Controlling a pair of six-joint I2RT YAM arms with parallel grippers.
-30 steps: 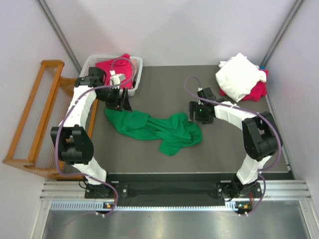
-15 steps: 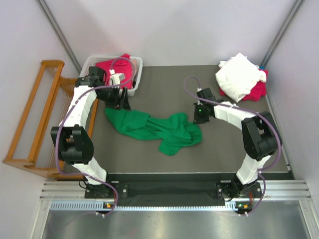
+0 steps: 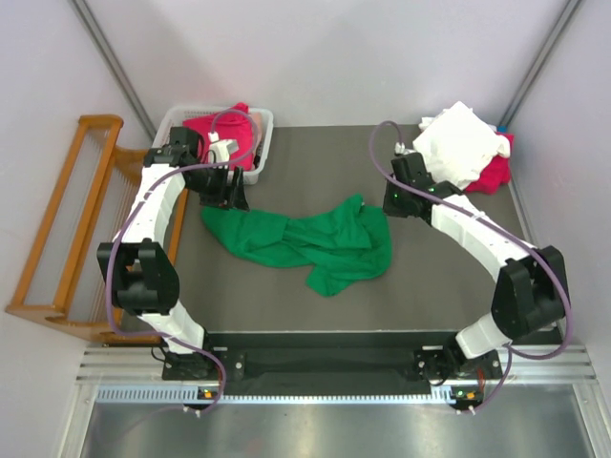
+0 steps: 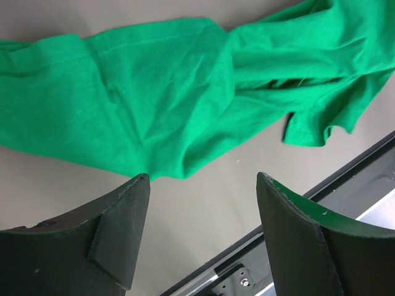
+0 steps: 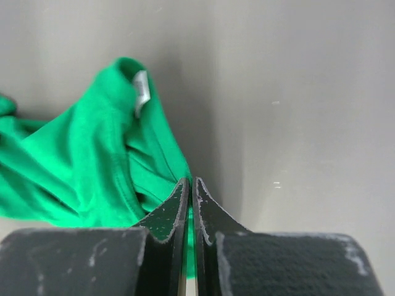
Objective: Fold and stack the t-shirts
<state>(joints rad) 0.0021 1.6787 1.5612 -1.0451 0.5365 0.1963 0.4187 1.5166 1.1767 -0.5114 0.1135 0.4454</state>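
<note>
A bright green t-shirt (image 3: 305, 240) lies crumpled across the middle of the table. My right gripper (image 3: 382, 204) is shut on its right edge and holds that edge raised; green cloth shows between the closed jaws of this gripper (image 5: 192, 182), with the green t-shirt (image 5: 86, 166) and its white tag (image 5: 141, 92) beyond. My left gripper (image 3: 225, 191) hangs open over the shirt's left end. In the left wrist view the left gripper (image 4: 203, 185) has bare table between its fingers, just short of the green t-shirt (image 4: 154, 98). A white t-shirt (image 3: 458, 143) rests on a crimson one (image 3: 493, 177) at the back right.
A white slatted basket (image 3: 261, 145) at the back left holds another crimson t-shirt (image 3: 216, 130). An orange wooden rack (image 3: 67, 219) stands off the table's left side. The table's dark front rail (image 4: 352, 179) runs far from the left gripper.
My right gripper has shut on the green t-shirt's right edge and pulled it up and toward the back right. The left arm has stayed put.
</note>
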